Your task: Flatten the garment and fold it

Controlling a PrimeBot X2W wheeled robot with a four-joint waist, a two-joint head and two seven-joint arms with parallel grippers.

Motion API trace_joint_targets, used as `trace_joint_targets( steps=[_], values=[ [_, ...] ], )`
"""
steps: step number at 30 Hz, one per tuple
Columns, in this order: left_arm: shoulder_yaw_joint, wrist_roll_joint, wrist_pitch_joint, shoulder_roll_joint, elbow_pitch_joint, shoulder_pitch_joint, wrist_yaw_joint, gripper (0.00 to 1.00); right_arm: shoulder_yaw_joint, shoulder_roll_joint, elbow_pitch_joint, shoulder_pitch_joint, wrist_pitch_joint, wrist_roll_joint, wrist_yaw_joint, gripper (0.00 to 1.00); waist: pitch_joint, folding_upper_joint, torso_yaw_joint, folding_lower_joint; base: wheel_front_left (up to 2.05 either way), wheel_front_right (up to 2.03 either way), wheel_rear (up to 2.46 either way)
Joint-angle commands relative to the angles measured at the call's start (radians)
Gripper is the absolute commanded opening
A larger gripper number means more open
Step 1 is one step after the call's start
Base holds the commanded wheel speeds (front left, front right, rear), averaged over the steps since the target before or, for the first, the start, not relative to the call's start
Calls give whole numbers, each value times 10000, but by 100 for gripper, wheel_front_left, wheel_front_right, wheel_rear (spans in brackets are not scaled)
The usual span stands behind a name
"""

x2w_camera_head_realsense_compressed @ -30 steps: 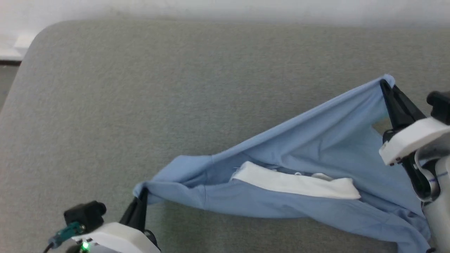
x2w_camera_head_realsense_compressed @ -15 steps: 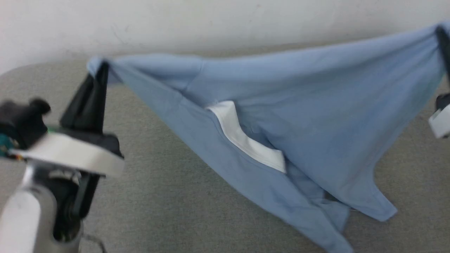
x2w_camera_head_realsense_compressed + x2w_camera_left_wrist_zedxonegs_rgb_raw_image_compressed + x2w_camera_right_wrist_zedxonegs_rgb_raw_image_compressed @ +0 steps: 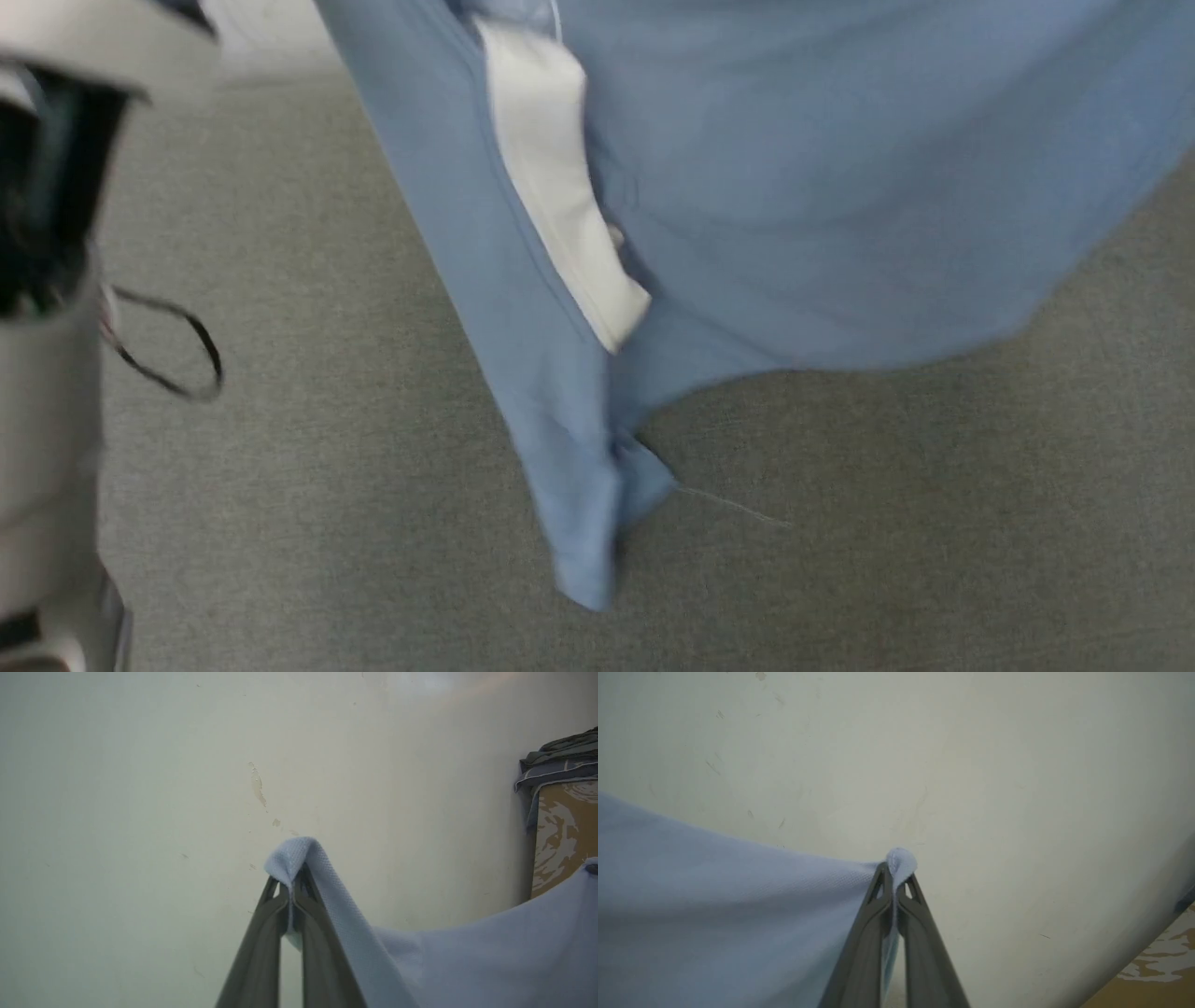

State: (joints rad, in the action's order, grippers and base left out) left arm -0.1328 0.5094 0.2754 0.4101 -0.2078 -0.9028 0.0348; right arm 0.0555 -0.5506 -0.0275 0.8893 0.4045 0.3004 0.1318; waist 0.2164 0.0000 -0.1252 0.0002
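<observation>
Left gripper (image 3: 290, 890): fingers pressed together on a folded edge of the garment (image 3: 467, 961), which drapes away to the right of that view. Right gripper (image 3: 894, 883): fingers likewise pinched on a small bunched corner of the light blue cloth. Head view: pale left forearm (image 3: 47, 420) and looped black cable (image 3: 177, 364) nearest. The garment hangs lifted, white collar (image 3: 551, 168) tilted. Whether its lowest tip touches the grey fabric surface (image 3: 280, 523) cannot be told. Farthest: pale wall (image 3: 140, 788) and cardboard box (image 3: 565, 830) topped with dark folded cloth (image 3: 556, 756).
</observation>
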Motion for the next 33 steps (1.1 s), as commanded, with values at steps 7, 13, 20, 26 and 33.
trace_joint_targets(
  steps=[7,13,20,26,33],
  values=[
    [27,-442,-148,-120,1705,-3169,123,0,5,476,1985,2743,-170,-280,-11,0,2031,0,-378,-2,0,0,0],
    [125,-1072,-856,-256,3182,-5895,496,0,-344,1033,3575,5006,-796,-941,-11,0,3299,0,-637,-2,0,0,0],
    [397,-1439,-2820,-805,4253,-8182,973,0,-1526,1633,4411,6831,-2413,-2373,-11,0,4138,0,-660,-2,0,0,0],
    [68,-1450,-3129,-854,5292,-8028,630,0,-1336,1849,5096,6701,-3473,-2431,-11,0,4306,0,-459,-2,0,0,0],
    [-366,-1567,-3003,-200,6467,-5578,92,0,-100,1945,6171,4969,-4188,-1767,-11,0,3992,0,-279,-2,0,0,0]
  ],
)
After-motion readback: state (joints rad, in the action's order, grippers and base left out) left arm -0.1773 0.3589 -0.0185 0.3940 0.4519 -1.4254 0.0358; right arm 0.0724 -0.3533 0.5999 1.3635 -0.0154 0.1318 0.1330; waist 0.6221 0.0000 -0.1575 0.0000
